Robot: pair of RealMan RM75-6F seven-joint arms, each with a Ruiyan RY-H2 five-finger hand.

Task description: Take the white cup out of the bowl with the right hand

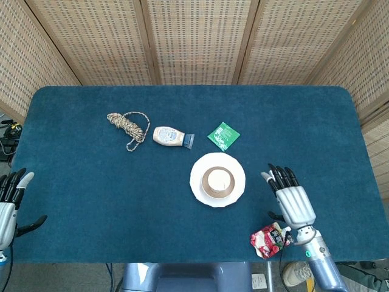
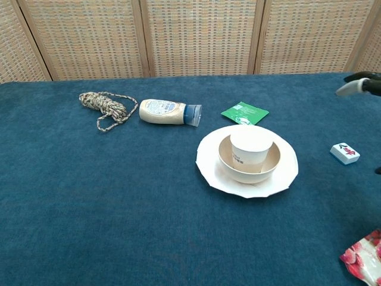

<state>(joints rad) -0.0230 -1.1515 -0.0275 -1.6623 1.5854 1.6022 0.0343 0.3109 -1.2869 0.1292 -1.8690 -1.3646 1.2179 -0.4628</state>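
The white cup (image 1: 219, 180) (image 2: 251, 147) stands upright inside a tan bowl (image 1: 207, 184) (image 2: 271, 165), and the bowl sits on a white plate (image 1: 197, 185) (image 2: 208, 161) near the table's middle. My right hand (image 1: 290, 199) hovers open to the right of the plate, fingers spread and pointing away, apart from the cup; only its fingertips (image 2: 359, 82) enter the chest view at the right edge. My left hand (image 1: 9, 204) stays open at the table's front left corner, holding nothing.
A coiled rope (image 1: 128, 126), a lying sauce bottle (image 1: 171, 137) and a green packet (image 1: 223, 135) lie behind the plate. A small white tile (image 2: 344, 153) sits to the plate's right. A red snack pouch (image 1: 268, 238) lies near the front edge, below my right hand.
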